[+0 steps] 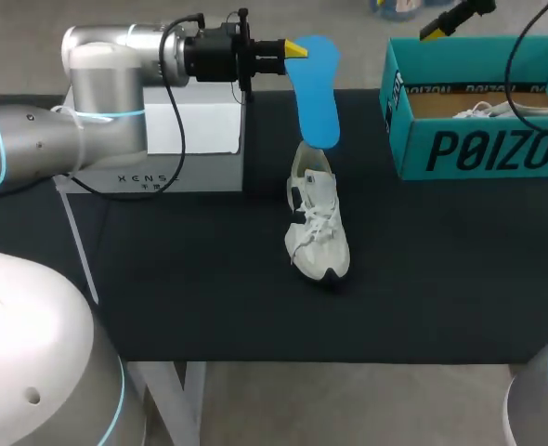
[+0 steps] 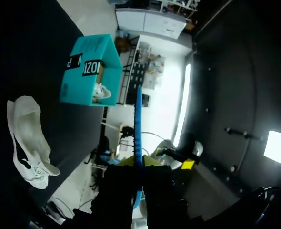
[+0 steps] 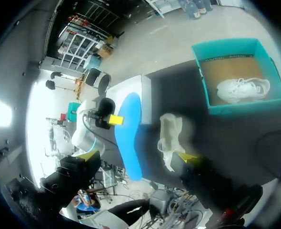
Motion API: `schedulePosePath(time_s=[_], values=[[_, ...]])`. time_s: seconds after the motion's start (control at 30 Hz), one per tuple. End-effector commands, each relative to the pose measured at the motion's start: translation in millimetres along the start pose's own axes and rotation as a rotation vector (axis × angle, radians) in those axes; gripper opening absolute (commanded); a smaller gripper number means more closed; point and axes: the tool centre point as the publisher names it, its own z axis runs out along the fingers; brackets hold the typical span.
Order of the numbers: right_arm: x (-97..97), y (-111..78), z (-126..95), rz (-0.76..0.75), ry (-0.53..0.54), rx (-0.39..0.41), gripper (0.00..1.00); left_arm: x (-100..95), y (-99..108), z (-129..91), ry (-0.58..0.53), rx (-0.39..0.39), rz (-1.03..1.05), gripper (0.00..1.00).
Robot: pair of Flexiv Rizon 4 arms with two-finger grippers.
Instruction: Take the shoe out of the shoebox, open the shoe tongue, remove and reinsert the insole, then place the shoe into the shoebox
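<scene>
Head view shows the left claw (image 1: 293, 48) shut tight on one end of the blue insole (image 1: 319, 91), holding it up in the air. The low end of the insole hangs just over the heel of the white shoe (image 1: 318, 228). I cannot tell if they touch. The shoe sits on the black worktop (image 1: 209, 297), apart from the blue-green shoebox (image 1: 478, 153). A second shoe (image 1: 497, 110), also white, lies inside the shoebox. A white box (image 1: 195, 139) stands behind the left arm. The right claw (image 3: 138, 156) is up high near the shoebox, its fingers far apart, holding nothing.
</scene>
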Motion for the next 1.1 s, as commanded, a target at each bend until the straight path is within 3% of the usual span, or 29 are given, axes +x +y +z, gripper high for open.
schedulePosePath(time_s=[0.03, 0.37, 0.5, 0.67, 0.97, 1.1], values=[[-17.2, 3.8, -4, 0.045, 0.331, 0.033, 1.00, -2.0, -6, -1, -0.005, -0.005, -0.002, 0.00], [-17.5, 2.6, 5, 0.021, 0.286, 0.032, 1.00, 0.8, -6, 1, -0.028, -0.011, 0.043, 0.00], [-21.0, 1.1, 8, 0.029, 0.274, 0.036, 1.00, 3.3, -4, -1, -0.044, 0.033, 0.348, 0.00], [-25.0, -0.3, 9, 0.045, 0.261, 0.038, 1.00, 3.3, -4, -1, -0.044, 0.033, 0.348, 0.00], [-23.7, -1.4, 4, 0.091, 0.336, 0.055, 1.00, 3.3, -4, -1, -0.044, 0.033, 0.348, 0.00], [-25.4, -2.6, 6, 0.096, 0.332, 0.056, 1.00, 13.8, 9, 2, -0.430, 0.224, 1.015, 0.00]])
